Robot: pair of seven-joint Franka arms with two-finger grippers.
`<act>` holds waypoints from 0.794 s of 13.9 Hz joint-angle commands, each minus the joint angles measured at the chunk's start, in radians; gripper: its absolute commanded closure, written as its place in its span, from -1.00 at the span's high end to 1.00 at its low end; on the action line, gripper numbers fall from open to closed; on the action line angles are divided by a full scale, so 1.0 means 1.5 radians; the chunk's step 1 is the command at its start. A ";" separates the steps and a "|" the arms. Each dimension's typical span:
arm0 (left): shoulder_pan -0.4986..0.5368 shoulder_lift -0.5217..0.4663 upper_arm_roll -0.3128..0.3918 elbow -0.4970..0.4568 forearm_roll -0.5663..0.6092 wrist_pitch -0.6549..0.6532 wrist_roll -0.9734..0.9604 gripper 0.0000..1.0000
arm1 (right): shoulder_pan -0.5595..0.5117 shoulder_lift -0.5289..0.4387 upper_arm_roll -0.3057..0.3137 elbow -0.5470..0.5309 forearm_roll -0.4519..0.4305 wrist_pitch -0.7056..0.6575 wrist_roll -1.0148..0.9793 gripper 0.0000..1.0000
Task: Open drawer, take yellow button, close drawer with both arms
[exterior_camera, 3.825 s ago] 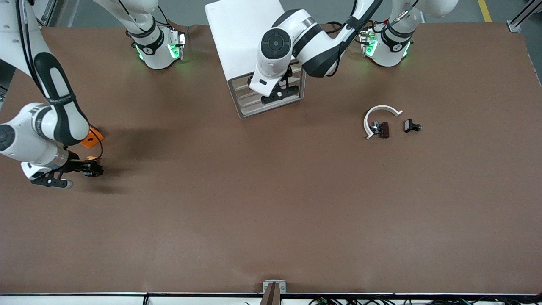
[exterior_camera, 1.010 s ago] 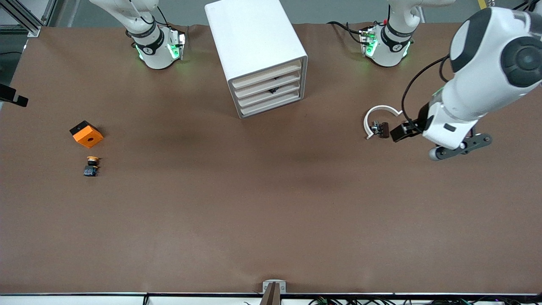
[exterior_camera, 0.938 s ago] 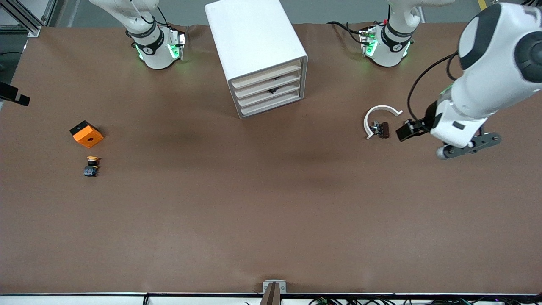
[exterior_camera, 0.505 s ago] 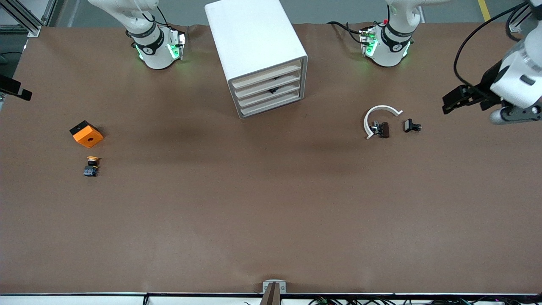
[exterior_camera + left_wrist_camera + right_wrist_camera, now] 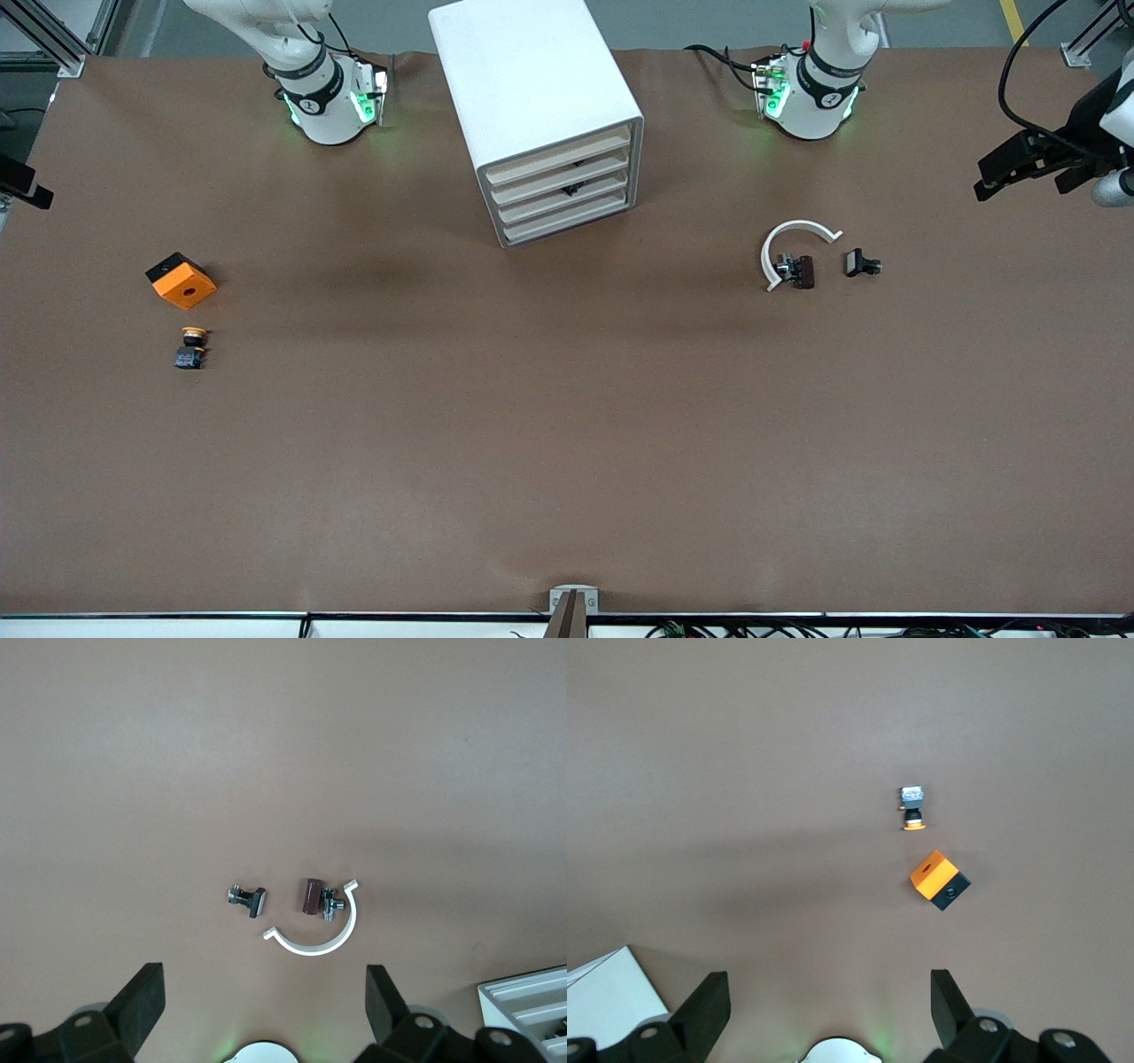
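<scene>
I am seeing the drawer (image 5: 558, 147) sitting flush in the cabinet (image 5: 532, 97), all 4 fronts level. The button (image 5: 190, 346) is lying on the desk (image 5: 567, 425) toward the right arm's end, just beside the orange block (image 5: 181, 281) and nearer the front camera than it. The left pincer (image 5: 262, 1003) is hanging high over its end of the desk, fingers apart, above the white arc (image 5: 321, 927) and clips (image 5: 247, 898). The right pincer (image 5: 827, 1001) is hanging at its end, fingers apart, holding nothing.
</scene>
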 commanded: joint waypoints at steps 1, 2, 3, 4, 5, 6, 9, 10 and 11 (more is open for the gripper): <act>-0.015 -0.053 0.014 -0.081 -0.003 0.052 0.009 1.00 | 0.022 -0.021 -0.004 -0.022 -0.029 0.013 -0.001 1.00; -0.012 -0.053 0.014 -0.079 -0.003 0.057 0.009 1.00 | 0.022 -0.024 -0.005 -0.024 -0.028 0.013 0.000 1.00; -0.011 -0.050 0.014 -0.073 -0.004 0.067 0.009 1.00 | 0.022 -0.025 -0.005 -0.025 -0.026 0.013 0.001 1.00; -0.011 -0.043 0.014 -0.058 -0.003 0.070 0.009 1.00 | 0.022 -0.025 -0.005 -0.025 -0.022 0.013 0.001 1.00; -0.011 -0.041 0.014 -0.047 -0.003 0.070 0.011 1.00 | 0.022 -0.028 -0.005 -0.025 -0.022 0.013 0.001 1.00; -0.010 -0.037 0.014 -0.040 -0.003 0.070 0.013 1.00 | 0.021 -0.029 -0.005 -0.029 -0.017 0.013 0.001 1.00; -0.008 -0.036 0.014 -0.034 -0.003 0.064 0.033 1.00 | 0.020 -0.038 -0.006 -0.039 -0.009 0.014 -0.001 1.00; -0.009 -0.036 0.013 -0.034 -0.003 0.061 0.028 1.00 | 0.020 -0.038 -0.007 -0.041 -0.009 0.014 -0.002 1.00; -0.011 -0.034 0.012 -0.034 -0.003 0.060 0.022 1.00 | 0.019 -0.038 -0.007 -0.041 -0.009 0.014 -0.002 1.00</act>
